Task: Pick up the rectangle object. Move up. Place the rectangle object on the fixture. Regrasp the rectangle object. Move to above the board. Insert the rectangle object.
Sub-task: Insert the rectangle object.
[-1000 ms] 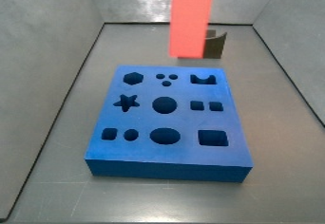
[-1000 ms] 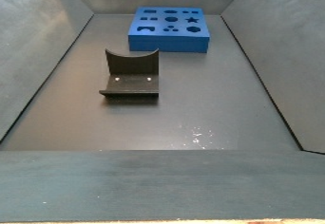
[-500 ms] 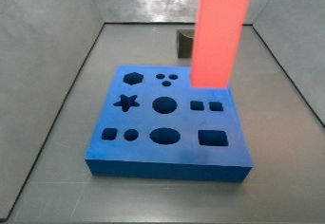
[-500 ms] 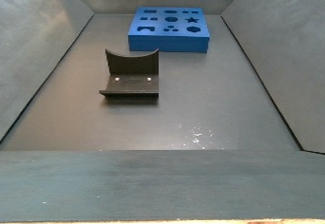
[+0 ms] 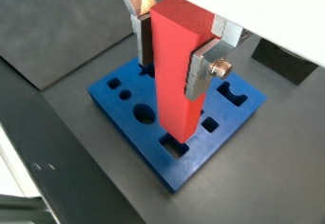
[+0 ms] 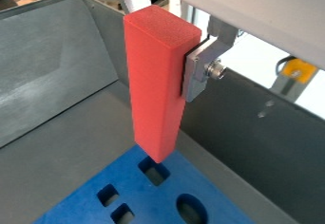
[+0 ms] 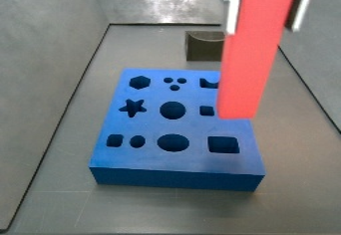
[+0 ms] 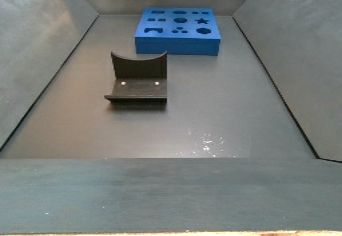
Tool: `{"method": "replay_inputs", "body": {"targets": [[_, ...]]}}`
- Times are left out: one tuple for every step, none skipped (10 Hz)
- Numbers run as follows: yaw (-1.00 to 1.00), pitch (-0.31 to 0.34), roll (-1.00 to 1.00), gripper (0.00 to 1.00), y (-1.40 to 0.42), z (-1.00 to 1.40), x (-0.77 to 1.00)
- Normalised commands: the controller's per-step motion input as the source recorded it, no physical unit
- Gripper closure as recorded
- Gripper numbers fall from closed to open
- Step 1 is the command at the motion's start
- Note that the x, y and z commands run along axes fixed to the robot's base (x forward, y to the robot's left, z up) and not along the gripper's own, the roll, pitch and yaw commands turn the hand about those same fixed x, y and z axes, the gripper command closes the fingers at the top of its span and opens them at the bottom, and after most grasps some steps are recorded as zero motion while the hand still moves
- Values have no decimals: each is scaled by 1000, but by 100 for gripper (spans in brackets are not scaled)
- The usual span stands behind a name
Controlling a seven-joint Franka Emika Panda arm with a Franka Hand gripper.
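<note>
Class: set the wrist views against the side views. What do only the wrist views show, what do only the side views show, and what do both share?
Only the wrist views show the top of the rectangle object, held upright above the board. Only the side views show the whole fixture, standing on the floor apart from the board. Both share the blue board and its dark cut-outs; the red-orange rectangle object also appears in a side view.

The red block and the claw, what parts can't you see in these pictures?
- Rectangle object: top cut off by a side view's edge; lower end blurred.
- Claw: both fingers show; the block hides part of one.
- Board: the block covers some holes in both wrist views.
</note>
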Motion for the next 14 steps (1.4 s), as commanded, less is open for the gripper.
{"method": "replay_inputs", "body": {"targets": [[117, -197, 434, 100, -149, -451, 197], [0, 0, -49, 100, 0, -6, 0], [6, -37, 0, 100, 0, -103, 0], [26, -140, 0, 100, 0, -251, -77], [3, -217, -89, 100, 0, -306, -149], [0, -237, -51, 100, 0, -109, -91], [0, 0, 0, 100, 0, -23, 0], [0, -23, 0, 100, 0, -234, 0], [23, -46, 31, 100, 0, -311, 0], [0, 0, 14, 100, 0, -14, 0], [0, -26, 23, 100, 0, -186, 0], [0, -80, 89, 100, 0, -320, 0], [14, -129, 37, 100, 0, -366, 0], [0, 0, -6, 100, 0, 0, 0]]}}
